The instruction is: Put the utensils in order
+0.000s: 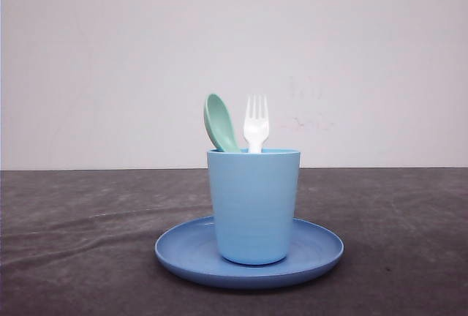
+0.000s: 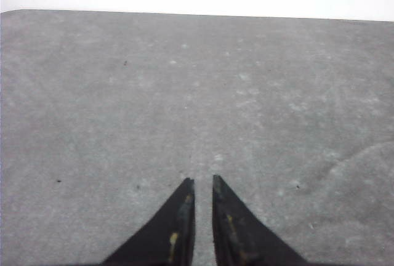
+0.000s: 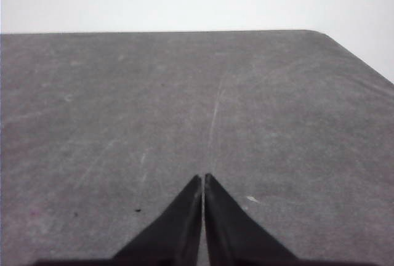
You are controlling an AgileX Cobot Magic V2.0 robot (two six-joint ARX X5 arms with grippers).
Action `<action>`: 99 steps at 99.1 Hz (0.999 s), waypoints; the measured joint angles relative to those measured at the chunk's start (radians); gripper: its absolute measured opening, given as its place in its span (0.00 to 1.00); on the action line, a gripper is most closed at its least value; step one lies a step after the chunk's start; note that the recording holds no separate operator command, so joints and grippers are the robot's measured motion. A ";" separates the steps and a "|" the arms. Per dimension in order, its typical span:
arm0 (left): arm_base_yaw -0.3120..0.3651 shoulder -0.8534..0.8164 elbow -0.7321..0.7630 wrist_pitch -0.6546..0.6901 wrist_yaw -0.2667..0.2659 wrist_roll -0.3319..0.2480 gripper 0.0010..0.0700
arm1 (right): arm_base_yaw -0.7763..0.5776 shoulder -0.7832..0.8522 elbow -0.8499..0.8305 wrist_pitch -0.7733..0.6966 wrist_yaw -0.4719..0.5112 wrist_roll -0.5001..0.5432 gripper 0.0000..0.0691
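Note:
A mint-green spoon (image 1: 219, 122) and a white fork (image 1: 256, 123) stand upright in a light blue cup (image 1: 253, 206), heads up above the rim, spoon to the left of the fork. Their handles are hidden inside the cup. The cup stands on a blue round plate (image 1: 179, 250) at the middle of the table. My left gripper (image 2: 203, 180) hangs over bare grey tabletop, fingers nearly together with a thin slit and nothing between them. My right gripper (image 3: 202, 177) is shut over bare tabletop, holding nothing.
The dark grey table (image 1: 80, 243) stretches to both sides of the plate. A plain white wall (image 1: 110, 53) stands behind its far edge. The right wrist view shows a rounded table corner (image 3: 320, 35).

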 joint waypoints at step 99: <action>0.000 0.000 0.000 0.000 0.000 0.000 0.02 | -0.008 0.000 0.001 -0.002 -0.016 -0.026 0.01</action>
